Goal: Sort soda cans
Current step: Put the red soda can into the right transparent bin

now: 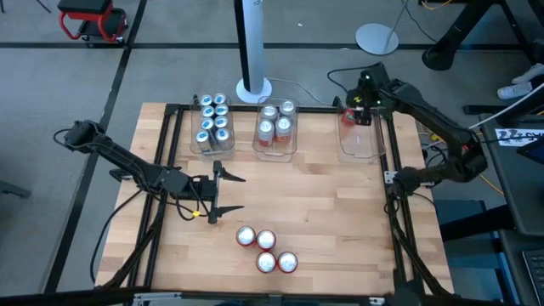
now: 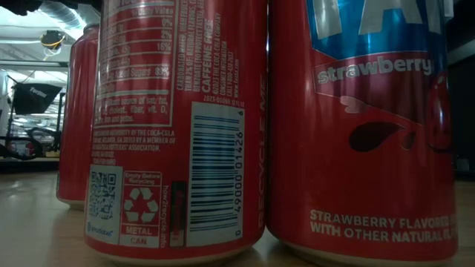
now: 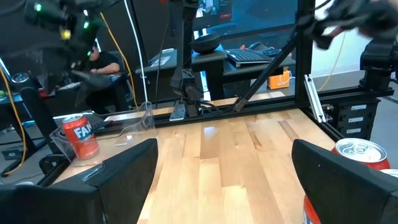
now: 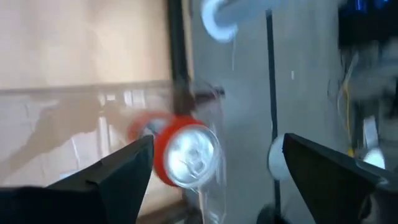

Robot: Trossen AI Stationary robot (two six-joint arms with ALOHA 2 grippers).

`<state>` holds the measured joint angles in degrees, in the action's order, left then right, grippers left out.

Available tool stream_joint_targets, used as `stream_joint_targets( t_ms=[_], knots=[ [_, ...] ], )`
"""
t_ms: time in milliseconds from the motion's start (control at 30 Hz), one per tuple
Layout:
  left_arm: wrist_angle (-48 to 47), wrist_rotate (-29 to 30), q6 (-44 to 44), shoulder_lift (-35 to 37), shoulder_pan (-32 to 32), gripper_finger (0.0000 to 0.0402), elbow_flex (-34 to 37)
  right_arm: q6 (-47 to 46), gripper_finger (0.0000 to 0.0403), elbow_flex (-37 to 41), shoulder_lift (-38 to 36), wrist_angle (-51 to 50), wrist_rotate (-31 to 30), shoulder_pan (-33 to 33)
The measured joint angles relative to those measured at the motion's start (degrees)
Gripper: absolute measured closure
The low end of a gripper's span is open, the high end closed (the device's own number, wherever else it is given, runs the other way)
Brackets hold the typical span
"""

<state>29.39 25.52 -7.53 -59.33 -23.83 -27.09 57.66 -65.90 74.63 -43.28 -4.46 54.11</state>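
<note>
Several red soda cans [image 1: 266, 251] stand upright in a cluster near the table's front edge; the low view shows them close up [image 2: 185, 126]. At the far edge stand three clear tubs. The left tub [image 1: 212, 127] holds teal-blue cans and the middle tub [image 1: 276, 129] holds silver-topped cans. The right tub [image 1: 360, 144] holds one red can [image 1: 347, 117], which stands upright [image 4: 186, 150]. My right gripper [image 1: 360, 106] hangs open above that can, apart from it. My left gripper [image 1: 231, 194] stands open and level at mid-table, left of the cluster, with nothing between its fingers [image 3: 224, 149].
A black frame rail [image 1: 255, 107] runs along the table's far edge and down both sides. A white pole on a round base [image 1: 253, 85] stands behind the tubs. Bare wood [image 1: 323, 195] lies between the tubs and the front cluster.
</note>
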Motion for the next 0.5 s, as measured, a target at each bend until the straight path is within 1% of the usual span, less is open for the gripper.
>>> stream_joint_targets(
  t_ms=[100,200,267,367,433,500],
  knots=[
    [0.00,0.00,0.02,0.00,0.00,0.0043,0.00,0.90,0.0048,-1.23,-3.60,-2.27,2.56,-4.53],
    [0.00,0.01,0.19,0.00,0.00,0.0043,0.00,0.85,0.0048,-1.30,-7.32,-2.21,4.46,-11.99],
    [0.00,0.01,0.81,0.00,-0.01,0.0043,0.00,0.44,0.0048,-0.86,-9.14,-2.23,5.93,-18.70],
    [0.00,0.00,1.11,0.00,0.00,0.0043,0.00,-1.90,0.0048,-0.02,-10.69,-2.12,7.55,-30.66],
    [0.00,-0.10,1.07,-0.02,-0.09,0.0043,0.00,-3.85,0.0048,0.67,-10.80,-1.64,7.03,-39.17],
    [0.08,-1.30,1.06,-0.31,-0.09,0.0043,0.00,-6.06,0.0048,1.62,-10.54,0.38,5.24,-47.40]
  ],
)
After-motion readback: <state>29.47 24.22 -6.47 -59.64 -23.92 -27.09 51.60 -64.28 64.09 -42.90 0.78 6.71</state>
